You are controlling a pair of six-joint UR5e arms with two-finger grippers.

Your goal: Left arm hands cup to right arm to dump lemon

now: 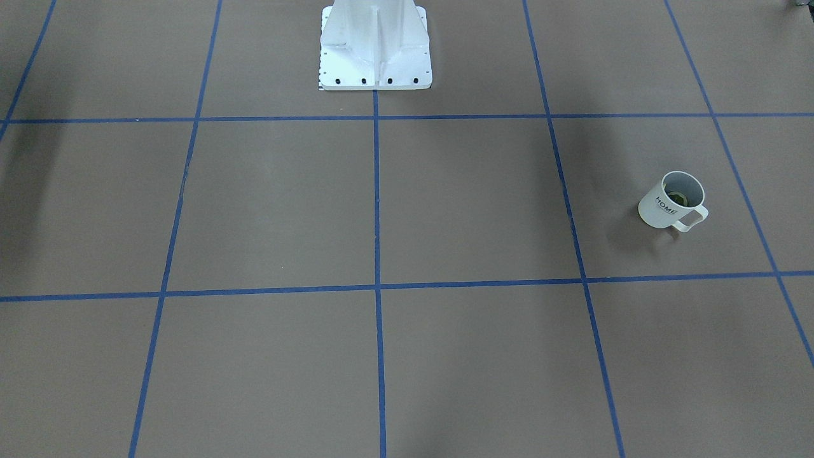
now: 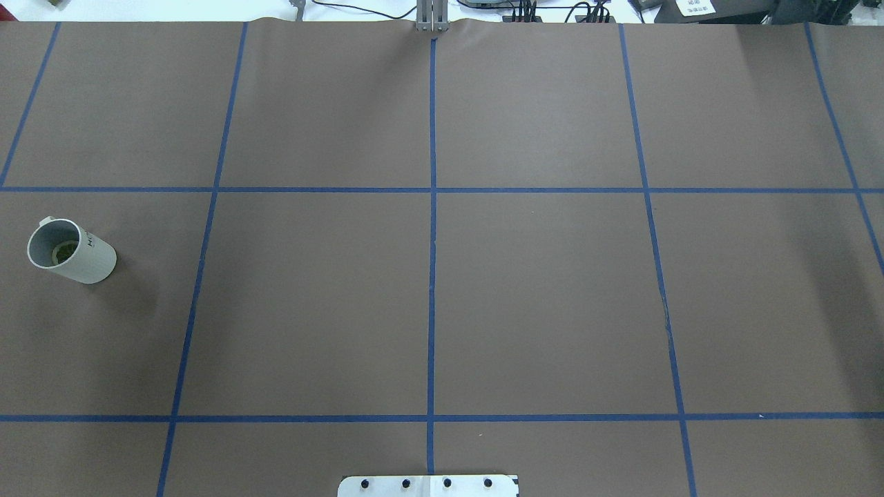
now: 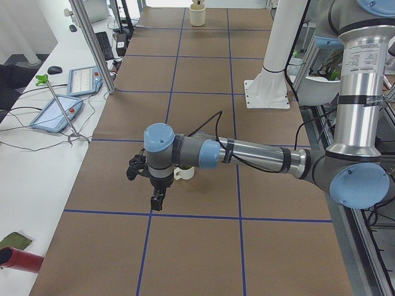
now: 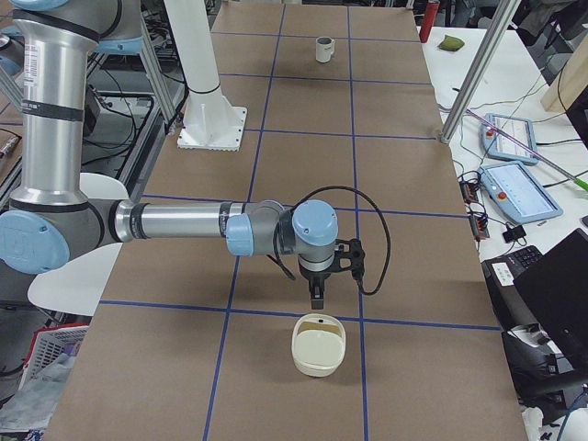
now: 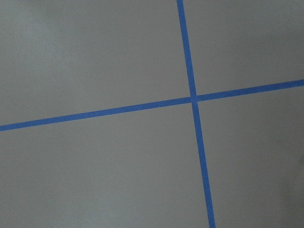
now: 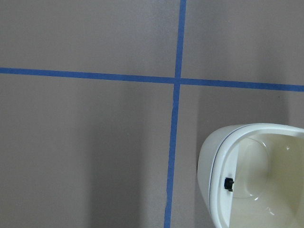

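The white "HOME" cup (image 1: 669, 203) stands upright on the brown table, on the robot's left side; it also shows in the overhead view (image 2: 74, 252). Yellow-green lemon slices (image 1: 680, 196) lie inside it (image 2: 64, 252). In the exterior left view my left gripper (image 3: 158, 202) points down above the table, in front of the partly hidden cup (image 3: 185, 173). In the exterior right view my right gripper (image 4: 316, 296) points down just behind a cream bowl; the cup (image 4: 323, 49) is far off. I cannot tell whether either gripper is open or shut. Neither wrist view shows fingers.
A cream bowl-shaped container (image 4: 318, 346) sits on the robot's right side, seen close in the right wrist view (image 6: 256, 178). The white robot base (image 1: 375, 48) stands at the table's middle edge. Blue tape lines grid the brown table (image 2: 539, 304). Tablets and cables lie beyond the far edge.
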